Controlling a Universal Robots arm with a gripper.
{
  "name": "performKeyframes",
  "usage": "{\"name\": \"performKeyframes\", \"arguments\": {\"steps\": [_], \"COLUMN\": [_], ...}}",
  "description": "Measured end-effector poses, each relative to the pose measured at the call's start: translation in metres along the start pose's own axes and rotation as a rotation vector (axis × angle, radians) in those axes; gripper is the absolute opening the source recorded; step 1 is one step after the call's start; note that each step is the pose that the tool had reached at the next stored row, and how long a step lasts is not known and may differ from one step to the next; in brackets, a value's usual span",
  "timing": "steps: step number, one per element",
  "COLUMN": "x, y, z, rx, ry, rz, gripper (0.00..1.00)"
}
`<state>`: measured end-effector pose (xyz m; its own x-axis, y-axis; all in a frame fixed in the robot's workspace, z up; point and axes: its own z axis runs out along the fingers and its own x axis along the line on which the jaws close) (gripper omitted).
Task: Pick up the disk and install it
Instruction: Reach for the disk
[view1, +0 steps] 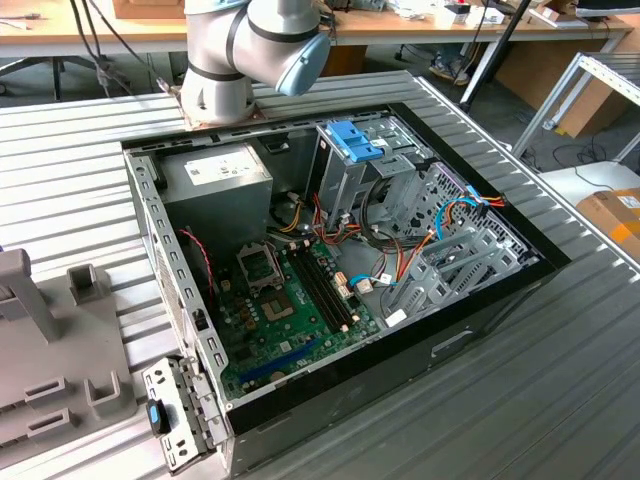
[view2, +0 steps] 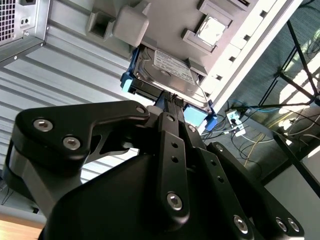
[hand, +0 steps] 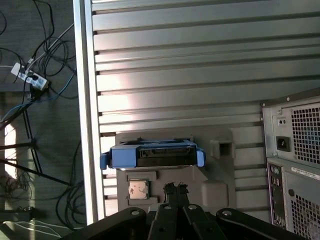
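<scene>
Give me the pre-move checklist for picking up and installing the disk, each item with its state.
1. Disk with blue plastic rails standing upright in the grey plastic fixture: ok.
2. Black gripper close to the disk: ok.
3. Gripper touching the disk: no.
4. Black computer case open on top: ok.
5. Tall silver drive cage empty: cannot tell.
6. Orange and blue cables clear of the bays: not ok, they cross the grey metal brackets.

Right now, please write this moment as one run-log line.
disk: standing upright in gray fixture, not picked | pincer: close to disk, no contact | computer case: open
</scene>
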<state>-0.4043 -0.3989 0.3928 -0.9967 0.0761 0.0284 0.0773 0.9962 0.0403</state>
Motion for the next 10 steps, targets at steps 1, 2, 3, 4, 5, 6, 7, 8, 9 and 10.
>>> {"name": "performKeyframes", "arguments": {"steps": [1, 2, 3, 4, 5, 6, 7, 8, 9, 10], "x": [0.0000, 0.0001, 0.0007, 0.0022, 0.0041, 0.0062, 0.0083, 0.0102, 0.0124, 0.0151], "y": [0.0000, 0.0000, 0.0000, -0.0001, -0.0003, -0.0005, -0.0007, -0.0008, -0.0010, -0.0012], "z": [0.0000, 0.0000, 0.0000, 0.0001, 0.0002, 0.0001, 0.0002, 0.0003, 0.0003, 0.0005], "rx": [0.0000, 0.0000, 0.0000, 0.0000, -0.0001, 0.0001, 0.0000, -0.0001, 0.0000, -0.0001], "ry": [0.0000, 0.0000, -0.0001, 0.0000, -0.0001, 0.0001, 0.0000, -0.0001, 0.0000, -0.0001], "rz": [0.000, 0.000, 0.000, 0.000, 0.000, 0.000, 0.000, 0.000, 0.000, 0.000], "gripper": [0.11, 0.11, 0.11, 0.11, 0.11, 0.11, 0.11, 0.11, 0.11, 0.11]}}
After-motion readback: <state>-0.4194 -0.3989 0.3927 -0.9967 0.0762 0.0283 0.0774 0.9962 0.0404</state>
